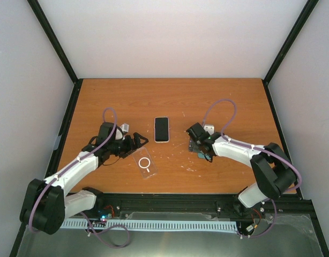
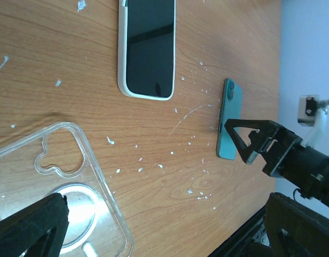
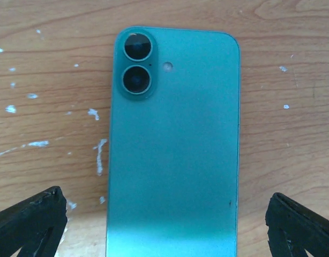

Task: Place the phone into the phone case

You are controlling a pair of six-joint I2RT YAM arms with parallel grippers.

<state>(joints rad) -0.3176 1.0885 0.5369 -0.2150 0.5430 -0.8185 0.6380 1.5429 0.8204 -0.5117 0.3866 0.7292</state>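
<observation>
You're right at the start of the pickup here. The teal phone (image 3: 172, 150) lies flat on the table (image 1: 229, 101), back up, lenses facing your right wrist camera. Your right gripper (image 3: 164, 206) hangs straight over its lower half, fingers spread wide, one off each long edge, gripping nothing.

The clear case (image 1: 144, 165) sits well apart from it on the left side, just beside your left gripper (image 1: 137, 142). That one is spread open too and holds nothing, so the case just lies on the wood by itself. There's also a white-rimmed phone (image 1: 162, 129), screen up, further back between the arms. It looks cased already, so I'd leave it alone.

Next move, I reckon: lower the right gripper and close on the teal phone's long edges. It's thin and flat on the wood, so the fingertips need to get right down or they'll slip over the top.

The case looks open side up, though I can't be sure. If so, the phone has to get turned over before it goes in, lenses lined up with the camera cutout. Have the left gripper pin the case so it doesn't skate when you press.
</observation>
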